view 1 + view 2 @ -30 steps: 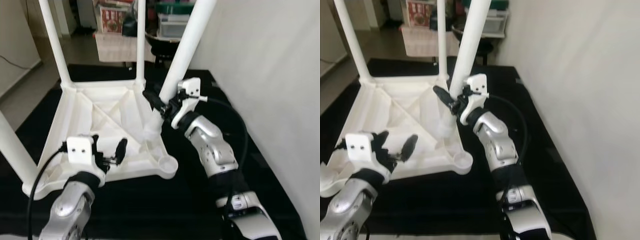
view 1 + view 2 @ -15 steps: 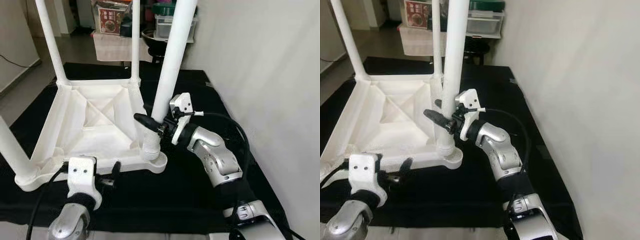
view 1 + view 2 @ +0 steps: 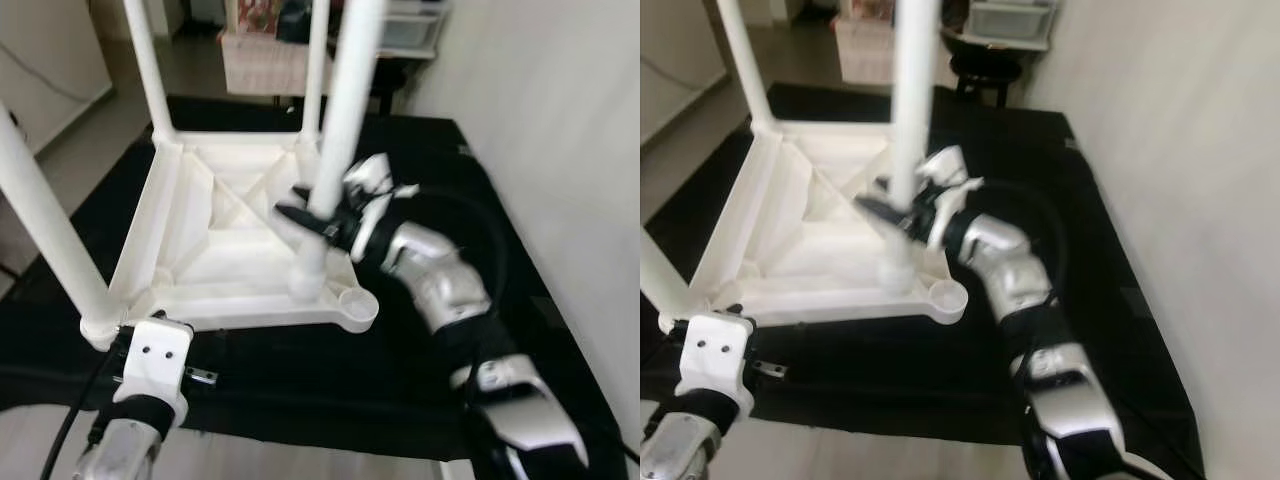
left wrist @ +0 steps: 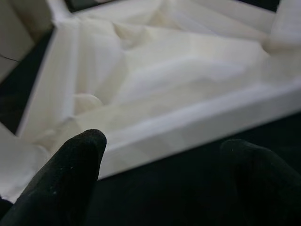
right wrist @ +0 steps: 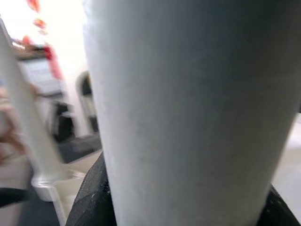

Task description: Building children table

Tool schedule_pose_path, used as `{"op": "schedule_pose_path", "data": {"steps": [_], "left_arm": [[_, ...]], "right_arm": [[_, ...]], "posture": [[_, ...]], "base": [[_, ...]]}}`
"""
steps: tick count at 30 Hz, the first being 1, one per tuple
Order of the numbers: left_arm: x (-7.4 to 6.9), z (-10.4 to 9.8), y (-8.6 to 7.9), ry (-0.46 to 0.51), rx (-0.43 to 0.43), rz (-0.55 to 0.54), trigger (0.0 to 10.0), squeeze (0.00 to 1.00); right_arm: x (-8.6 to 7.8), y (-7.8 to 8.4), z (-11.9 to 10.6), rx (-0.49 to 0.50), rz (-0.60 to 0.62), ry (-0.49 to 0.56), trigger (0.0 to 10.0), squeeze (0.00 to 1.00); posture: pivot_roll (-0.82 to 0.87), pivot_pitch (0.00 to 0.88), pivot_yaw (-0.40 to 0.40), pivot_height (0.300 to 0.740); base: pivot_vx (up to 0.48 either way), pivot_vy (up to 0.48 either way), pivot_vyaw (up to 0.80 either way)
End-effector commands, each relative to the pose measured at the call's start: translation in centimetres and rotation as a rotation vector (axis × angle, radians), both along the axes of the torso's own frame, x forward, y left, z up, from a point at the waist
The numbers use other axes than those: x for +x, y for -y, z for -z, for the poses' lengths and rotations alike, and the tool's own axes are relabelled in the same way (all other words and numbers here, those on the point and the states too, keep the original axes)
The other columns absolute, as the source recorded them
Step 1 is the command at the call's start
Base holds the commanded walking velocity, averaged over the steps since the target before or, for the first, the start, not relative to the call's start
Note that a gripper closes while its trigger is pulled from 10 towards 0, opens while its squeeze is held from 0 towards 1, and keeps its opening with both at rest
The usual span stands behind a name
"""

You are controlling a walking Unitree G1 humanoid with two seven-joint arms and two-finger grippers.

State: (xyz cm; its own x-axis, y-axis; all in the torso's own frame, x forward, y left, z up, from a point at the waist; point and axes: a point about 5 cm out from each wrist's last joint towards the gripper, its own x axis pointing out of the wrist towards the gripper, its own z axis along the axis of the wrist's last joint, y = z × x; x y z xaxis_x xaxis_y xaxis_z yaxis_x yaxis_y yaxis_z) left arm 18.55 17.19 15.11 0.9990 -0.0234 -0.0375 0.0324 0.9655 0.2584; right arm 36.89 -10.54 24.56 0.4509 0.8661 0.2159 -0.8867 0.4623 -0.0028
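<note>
On the left, the left gripper [image 4: 160, 174] hangs low before the near edge of the upturned white table top [image 3: 215, 255], which lies on a black mat [image 3: 300, 375]. The left wrist view shows its two black fingers [image 4: 70, 174] spread wide with nothing between them; in the head views they are cut off behind the wrist block. Three legs stand screwed into corners. Further right, the right gripper [image 3: 318, 218] is clamped around the loose white leg [image 3: 340, 120], whose threaded end hangs above the top's underside just beside the empty near-right corner socket [image 3: 357, 303]. The right wrist view shows the leg pressed between the fingers, blurred.
</note>
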Motion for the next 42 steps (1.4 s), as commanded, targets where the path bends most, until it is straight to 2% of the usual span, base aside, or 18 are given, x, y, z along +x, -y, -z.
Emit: {"op": "schedule_pose_path", "data": {"steps": [1,5,9,14,16,18,23,28,30,34,36,38,42], "left_arm": [[-0.3,-0.4,0.5,0.018,0.016,0.037,10.0,0.0],[-0.5,-0.6,0.7,0.022,0.009,0.06,10.0,0.0],[-0.5,-0.7,0.8,0.011,0.013,0.07,10.0,0.0],[-0.6,-0.8,0.8,0.025,0.019,0.059,10.0,0.0],[-0.6,-0.8,0.8,0.023,0.028,0.055,10.0,0.0],[-0.6,-0.8,0.7,0.028,0.038,0.043,10.0,0.0],[-0.6,-0.9,0.7,0.041,0.055,0.037,10.0,0.0],[-0.7,-0.9,0.7,0.052,0.067,0.029,10.0,0.0],[-0.7,-0.9,0.7,0.052,0.067,0.029,10.0,0.0],[-0.7,-0.9,0.6,0.056,0.072,0.026,10.0,0.0],[-0.7,-0.9,0.6,0.056,0.072,0.026,10.0,0.0],[-0.7,-1.0,0.7,0.059,0.092,0.027,10.0,0.0],[-0.7,-1.0,0.8,0.064,0.108,0.03,10.0,0.0]], "right_arm": [[0.0,1.0,-0.3,0.041,-0.034,-0.006,10.0,0.0],[-0.4,2.8,-1.4,-0.008,-0.108,0.037,10.0,0.0],[-0.1,4.4,-2.2,-0.044,-0.139,0.058,10.0,0.0],[0.1,4.6,-2.3,-0.059,-0.135,0.073,10.0,0.0],[0.1,4.5,-2.2,-0.067,-0.142,0.075,10.0,0.0],[-0.3,3.2,-1.4,-0.098,-0.197,0.079,10.0,0.0],[-0.7,2.0,-0.9,-0.111,-0.257,0.079,10.0,0.0],[-1.6,0.7,-1.2,-0.1,-0.358,0.091,10.0,0.0],[-1.6,0.7,-1.2,-0.1,-0.358,0.091,10.0,0.0],[-2.3,-0.4,-1.6,-0.085,-0.411,0.126,10.0,0.0],[-2.3,-0.4,-1.6,-0.085,-0.411,0.126,10.0,0.0],[-2.4,-0.4,-2.6,-0.035,-0.415,0.139,10.0,0.0],[-3.2,-1.1,-2.4,-0.067,-0.463,0.165,10.0,0.0]], "posture": [[-0.03,0.194,-0.101,0.74],[-0.03,0.208,-0.096,0.74],[-0.03,0.22,-0.091,0.74],[-0.03,0.22,-0.091,0.74],[-0.03,0.221,-0.09,0.74],[-0.02,0.222,-0.088,0.74],[-0.02,0.219,-0.092,0.74],[-0.02,0.218,-0.095,0.74],[-0.02,0.218,-0.095,0.74],[-0.02,0.218,-0.096,0.74],[-0.02,0.218,-0.096,0.74],[-0.02,0.218,-0.096,0.74],[-0.02,0.217,-0.097,0.74]], "base": [[0.0,0.0,0.0],[0.0,0.0,0.0],[0.0,-0.468,0.0],[0.0,-0.307,0.0],[0.0,0.0,0.0],[0.0,0.0,0.0],[0.0,0.0,0.0],[0.0,0.0,0.0],[0.0,0.0,0.0],[0.0,0.0,0.0],[0.0,0.0,0.0],[0.0,0.144,0.0],[0.0,0.0,0.0]]}}
